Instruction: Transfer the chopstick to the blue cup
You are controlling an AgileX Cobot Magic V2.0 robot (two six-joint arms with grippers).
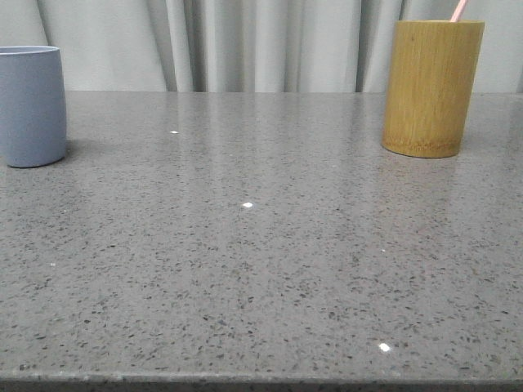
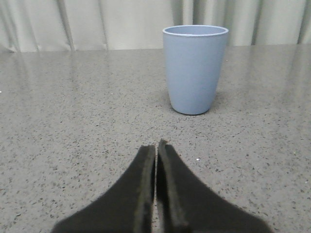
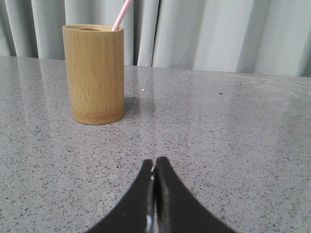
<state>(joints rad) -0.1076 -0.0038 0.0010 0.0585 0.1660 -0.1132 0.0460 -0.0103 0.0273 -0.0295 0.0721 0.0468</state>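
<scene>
Both grippers closed and empty, chopstick sitting in the bamboo holder, blue cup standing apart on the left.

From my front camera, going left to right, I see the blue cup [image 1: 29, 106] upright at the far left of the speckled grey table [image 1: 261, 269], then a wide bare stretch of tabletop, then the tan bamboo cylinder [image 1: 431, 88] at the far right, well apart from the cup, with the pale pink chopstick [image 1: 459, 10] leaning out of its top, only its upper end showing. On my left wrist camera the left gripper [image 2: 156, 148] has its fingers pressed together holding nothing, low over the table with the cup ahead of it. On my right wrist camera the right gripper [image 3: 154, 165] is likewise pinched closed on nothing, short of the cylinder.
</scene>
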